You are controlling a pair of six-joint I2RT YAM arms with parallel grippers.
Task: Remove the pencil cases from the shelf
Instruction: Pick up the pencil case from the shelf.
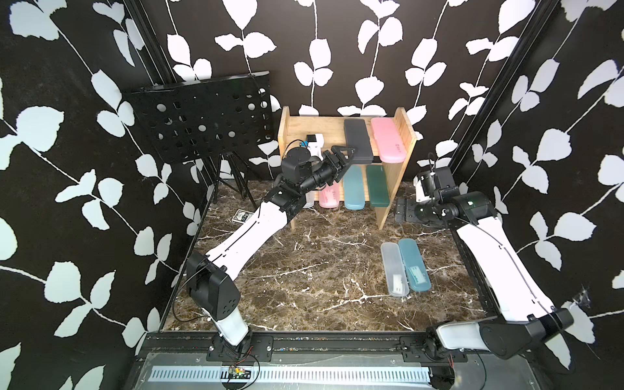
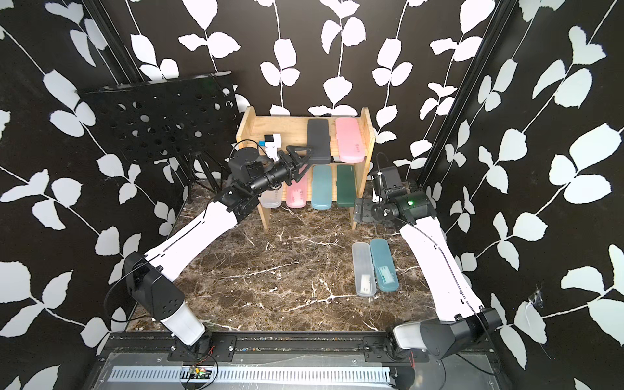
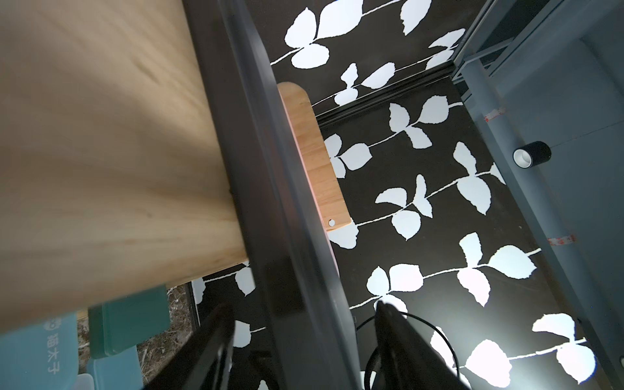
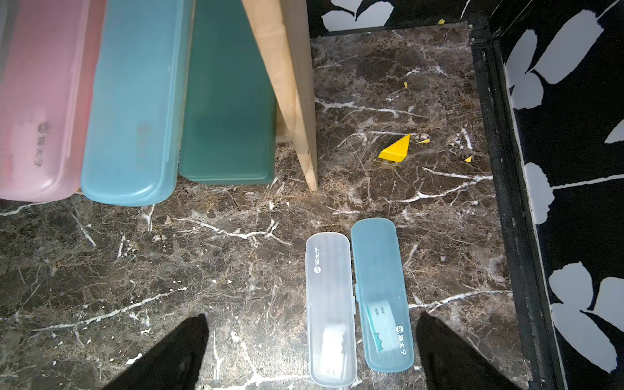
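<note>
Item: black slim rounded plastic pencil case [image 1: 358, 135], upper tier of light-wood two-tier shelf [image 1: 312, 130], 12 o'clock on the marble counter [image 1: 304, 270]. Grasp: left tool [image 1: 353, 153] straddles its near end, jaws not yet closed. Advice: clamp squarely, draw level toward 6 o'clock.

I see two cases [image 1: 358, 140] on shelf [image 1: 310, 130] top, right half; four cases [image 1: 354, 189] below; another pair [image 1: 413, 266] side by side on table [image 1: 304, 270], front-right; music stand [image 1: 202, 121] left.

Marble tabletop [image 1: 304, 270], wooden shelf [image 1: 304, 128] at back, frosted case [image 1: 393, 270] beside teal case [image 1: 414, 265]
</note>
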